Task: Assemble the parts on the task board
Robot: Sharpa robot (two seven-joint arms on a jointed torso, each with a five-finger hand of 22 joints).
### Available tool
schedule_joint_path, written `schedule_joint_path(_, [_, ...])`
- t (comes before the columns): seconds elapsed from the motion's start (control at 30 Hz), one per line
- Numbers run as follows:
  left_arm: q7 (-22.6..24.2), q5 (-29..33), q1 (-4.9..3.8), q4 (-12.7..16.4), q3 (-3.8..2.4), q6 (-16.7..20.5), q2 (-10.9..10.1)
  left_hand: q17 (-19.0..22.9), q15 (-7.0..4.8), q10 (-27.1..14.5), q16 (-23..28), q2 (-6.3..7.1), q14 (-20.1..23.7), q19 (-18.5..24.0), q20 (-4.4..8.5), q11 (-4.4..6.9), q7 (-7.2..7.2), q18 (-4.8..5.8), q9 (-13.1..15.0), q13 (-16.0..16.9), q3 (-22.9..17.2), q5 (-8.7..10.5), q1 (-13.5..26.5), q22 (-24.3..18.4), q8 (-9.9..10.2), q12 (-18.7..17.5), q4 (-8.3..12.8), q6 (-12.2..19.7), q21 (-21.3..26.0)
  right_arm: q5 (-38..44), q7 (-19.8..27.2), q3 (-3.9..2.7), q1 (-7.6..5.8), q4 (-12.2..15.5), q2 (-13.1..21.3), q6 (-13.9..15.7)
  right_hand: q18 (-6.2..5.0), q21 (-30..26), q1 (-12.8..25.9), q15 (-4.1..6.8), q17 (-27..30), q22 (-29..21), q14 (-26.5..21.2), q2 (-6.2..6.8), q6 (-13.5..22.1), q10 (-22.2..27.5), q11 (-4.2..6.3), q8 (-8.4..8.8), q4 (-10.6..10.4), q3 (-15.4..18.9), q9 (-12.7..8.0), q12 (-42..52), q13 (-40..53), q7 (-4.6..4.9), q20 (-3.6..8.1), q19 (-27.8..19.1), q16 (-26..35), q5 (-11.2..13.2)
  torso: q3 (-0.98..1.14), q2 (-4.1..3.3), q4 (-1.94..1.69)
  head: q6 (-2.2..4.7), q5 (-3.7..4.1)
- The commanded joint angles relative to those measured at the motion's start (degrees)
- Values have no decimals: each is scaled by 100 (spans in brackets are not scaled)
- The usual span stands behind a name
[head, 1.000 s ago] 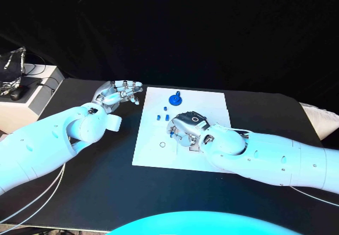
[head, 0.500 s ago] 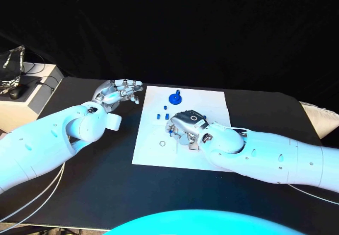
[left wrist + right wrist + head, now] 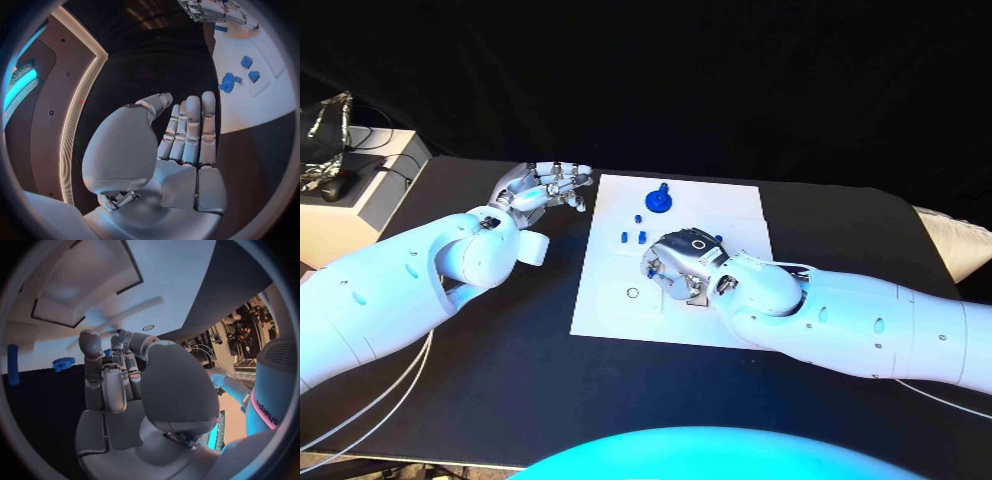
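The white task board (image 3: 610, 310) lies in the middle of the black table. At its far end sits a blue gear (image 3: 658, 205), with small blue parts (image 3: 633, 238) a little nearer and another (image 3: 718, 238) beside my right hand. My right hand (image 3: 678, 264) hovers low over the board's middle with its fingers curled down. In the right wrist view the thumb leans toward the fingers (image 3: 103, 375) and a bit of blue shows between them; I cannot tell whether it is held. My left hand (image 3: 545, 187) rests off the board's far left corner, fingers straight (image 3: 190, 132), holding nothing.
A white box (image 3: 343, 215) with cables and dark gear stands at the table's far left. A pale object (image 3: 956, 248) sits past the right edge. In the left wrist view, the board (image 3: 269, 95) carries blue parts (image 3: 228, 82).
My right hand has stayed almost in place over the board. The left hand has stayed in place.
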State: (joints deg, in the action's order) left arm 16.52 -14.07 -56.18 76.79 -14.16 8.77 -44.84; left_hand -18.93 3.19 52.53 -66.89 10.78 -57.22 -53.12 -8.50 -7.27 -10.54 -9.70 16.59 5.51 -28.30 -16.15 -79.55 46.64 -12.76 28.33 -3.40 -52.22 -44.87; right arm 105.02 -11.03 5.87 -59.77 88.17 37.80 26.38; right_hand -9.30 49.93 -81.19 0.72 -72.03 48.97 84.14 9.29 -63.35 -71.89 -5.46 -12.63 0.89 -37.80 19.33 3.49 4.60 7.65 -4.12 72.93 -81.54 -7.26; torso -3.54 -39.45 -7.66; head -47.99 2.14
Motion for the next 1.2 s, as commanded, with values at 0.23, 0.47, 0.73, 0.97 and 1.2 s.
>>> schedule_joint_path(0.23, [-11,17,-1,-7,-6,23,8,-7,-3,-39,30,-5,39,25,-1,-5,-8,-77,-5,-9,33,18,-53,-8,-13,-23,-4,3,24,51,21,29,38,5,17,-166,58,-29,96,1,18,17,256,44,69,-91,132,5,21,-22,15,3,3,58,-20,-84,17,-89,0,-6,4,21,10])
schedule_joint_path(0.47, [-22,17,-1,-12,-6,20,9,-7,-3,-39,30,-5,39,25,-1,-5,-8,-77,-5,-9,33,18,-53,-8,-13,-23,-4,3,24,-8,95,30,38,-48,-4,-164,-10,-445,449,-185,288,-297,174,348,509,886,-81,261,-147,141,-32,-11,-113,194,-211,-345,110,-215,-3,-8,0,18,15])
schedule_joint_path(0.73, [-43,17,-1,-17,-6,3,7,-9,-1,-48,29,-3,41,23,-2,-9,-12,-77,-8,-11,36,20,-55,-10,-10,-24,-4,12,27,-48,142,35,38,-53,17,5,-106,-1115,291,-223,594,-822,96,372,869,1436,-109,541,-325,1001,-138,26,-96,127,-274,-408,220,-121,-2,-2,2,17,16])
schedule_joint_path(0.97, [-55,17,-1,-27,-6,-19,5,-10,0,-56,29,0,41,23,-3,-11,-14,-77,-10,-13,38,21,-54,-11,-8,-26,-5,19,29,-59,116,34,37,66,156,295,-107,-1287,66,-225,638,-935,91,313,1020,1511,-124,687,-454,1457,-239,38,-94,148,-285,-335,210,-132,-3,2,2,23,21])
schedule_joint_path(1.2, [-58,17,-1,-41,-5,-22,-2,-10,1,-59,29,1,42,23,-4,-12,-14,-77,-11,-14,39,21,-54,-11,-7,-27,-5,21,29,-222,98,-9,7,281,380,516,-93,-1241,-29,-207,567,-871,114,269,958,1392,-100,686,-531,1535,-265,94,-82,164,-272,-252,158,-167,2,-5,9,61,46])
